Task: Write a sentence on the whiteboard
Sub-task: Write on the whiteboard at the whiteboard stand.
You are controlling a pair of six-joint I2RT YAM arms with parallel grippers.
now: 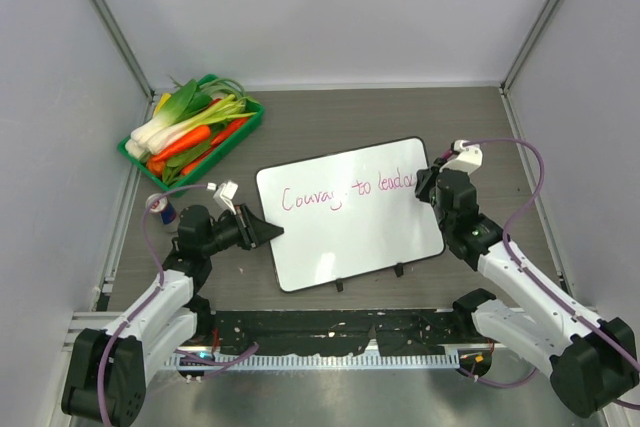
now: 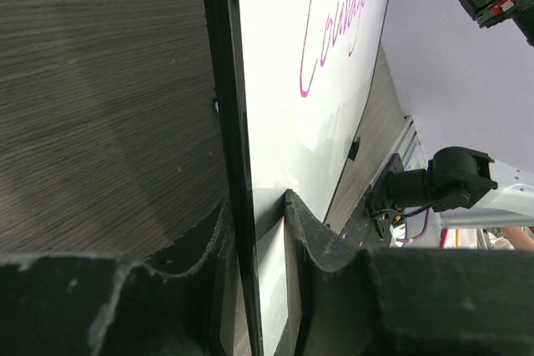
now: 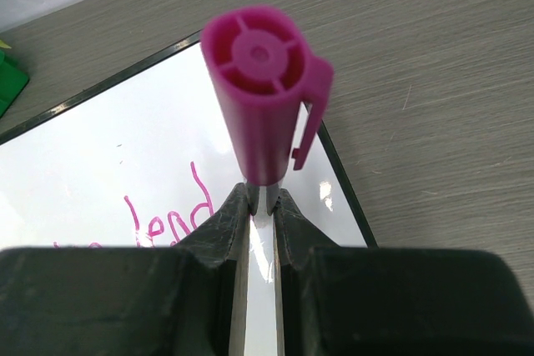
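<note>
The whiteboard [image 1: 360, 232] is tilted at mid-table, with two black clips on its near edge. The sentence [image 1: 345, 192], in pink-magenta cursive, runs across its upper part and reads roughly "Courage to leade". My left gripper [image 1: 268, 231] is shut on the board's left edge; the left wrist view shows its fingers [image 2: 313, 235] clamped over the black frame [image 2: 225, 81]. My right gripper [image 1: 425, 187] stands over the board's far right corner, shut on a magenta marker [image 3: 263, 97]. The marker points down at the board [image 3: 100, 156] just right of the last letters [image 3: 167, 218].
A green tray [image 1: 252, 117] of leeks, carrots and other vegetables stands at the back left. A small red-and-blue can [image 1: 165, 209] stands left of the left arm. A black rail [image 1: 330, 332] runs along the near edge. Grey walls enclose the table.
</note>
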